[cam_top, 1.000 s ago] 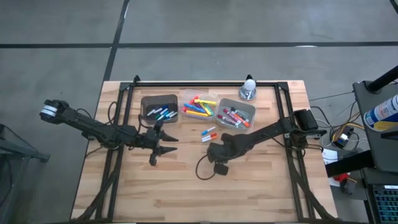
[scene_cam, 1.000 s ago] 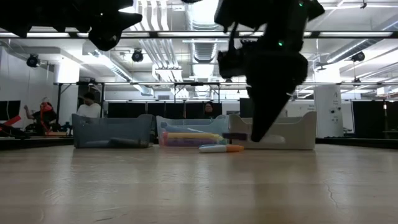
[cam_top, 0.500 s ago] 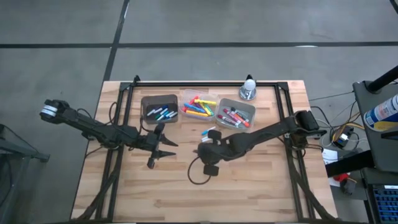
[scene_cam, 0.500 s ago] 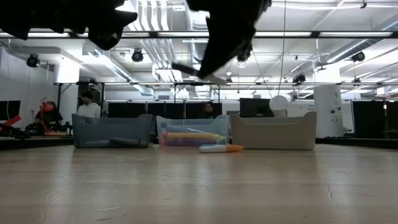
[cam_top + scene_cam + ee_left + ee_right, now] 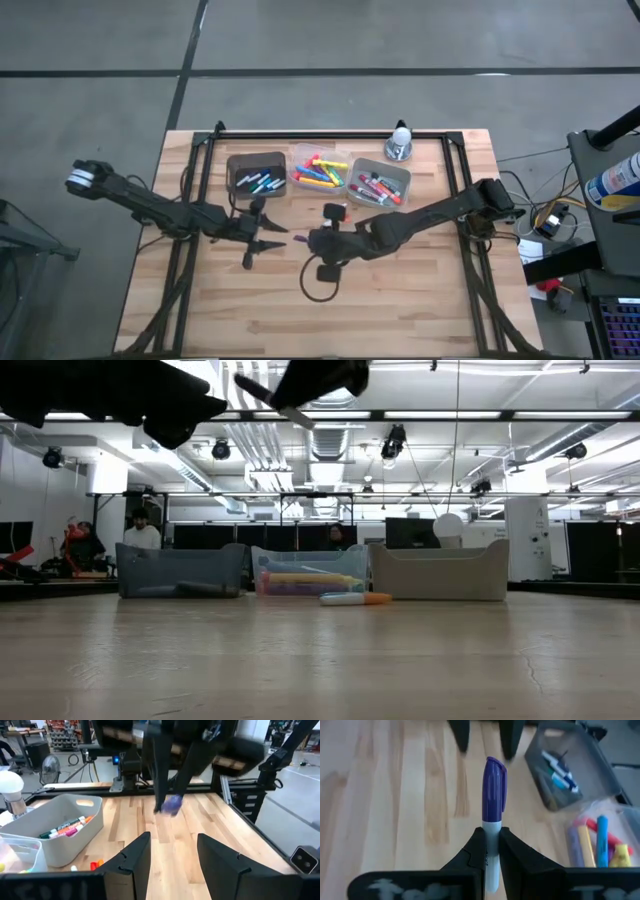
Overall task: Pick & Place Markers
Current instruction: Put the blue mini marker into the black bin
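Observation:
My right gripper is shut on a white marker with a purple cap, high above the middle of the table. The cap points toward my left gripper, which hangs open and level just to the left. In the left wrist view the purple cap shows ahead of my own spread fingers. Three more markers lie flat on the table in front of the bins. Other markers lie in the dark bin, the clear bin and the grey bin. My right gripper pinches the marker's white body, just behind the cap, between its two fingers. The marker lies along the fingers, with the cap sticking out past their tips. The fingers slant down toward the table's left. The marker is lifted clear of the table.
The three bins stand in a row at the table's far side. A small white bulb on a stand is behind the grey bin. A black cable loop hangs under my right arm. Bare wood lies toward the near edge.
My right gripper has risen from the table with the purple-capped marker and gone toward the table's left, closer to my left gripper. It has tipped from steeply down to a flatter slant. The marker, first near the tabletop, now hangs high and clear.

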`<move>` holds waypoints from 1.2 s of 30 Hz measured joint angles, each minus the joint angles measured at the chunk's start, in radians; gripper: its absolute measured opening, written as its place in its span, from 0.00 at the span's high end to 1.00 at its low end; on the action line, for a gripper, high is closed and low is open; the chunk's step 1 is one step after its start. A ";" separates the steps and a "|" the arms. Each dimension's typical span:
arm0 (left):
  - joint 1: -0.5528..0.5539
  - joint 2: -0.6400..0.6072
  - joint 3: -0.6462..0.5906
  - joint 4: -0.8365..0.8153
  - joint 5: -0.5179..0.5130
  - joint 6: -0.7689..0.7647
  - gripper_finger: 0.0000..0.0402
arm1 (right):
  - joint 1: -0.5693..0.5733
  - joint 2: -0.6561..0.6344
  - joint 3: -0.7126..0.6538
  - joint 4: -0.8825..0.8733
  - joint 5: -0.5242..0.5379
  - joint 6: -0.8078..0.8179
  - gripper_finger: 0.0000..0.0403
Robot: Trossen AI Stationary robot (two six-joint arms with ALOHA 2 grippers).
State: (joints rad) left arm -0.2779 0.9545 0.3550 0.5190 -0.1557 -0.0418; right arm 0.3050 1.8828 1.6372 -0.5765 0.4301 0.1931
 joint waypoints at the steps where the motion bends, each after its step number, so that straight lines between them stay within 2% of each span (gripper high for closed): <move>1: 0.000 0.008 0.000 0.003 0.000 0.000 0.61 | 0.000 0.000 0.006 0.011 0.001 -0.010 0.94; 17: 0.001 0.100 0.001 0.222 -0.012 0.020 0.61 | -0.014 0.000 0.025 0.073 0.019 -0.040 0.94; 25: 0.001 0.171 0.074 0.221 -0.025 0.021 0.61 | -0.022 0.000 0.024 0.089 0.018 -0.034 0.94; 32: 0.002 0.194 0.084 0.215 -0.049 0.015 0.61 | -0.024 0.000 0.023 0.087 0.018 -0.031 0.94; 36: 0.002 0.189 0.084 0.213 -0.056 0.014 0.66 | -0.025 0.000 0.023 0.087 0.018 -0.030 0.94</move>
State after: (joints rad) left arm -0.2764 1.1433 0.4389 0.7325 -0.2115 -0.0280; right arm 0.2804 1.8824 1.6604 -0.4892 0.4480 0.1629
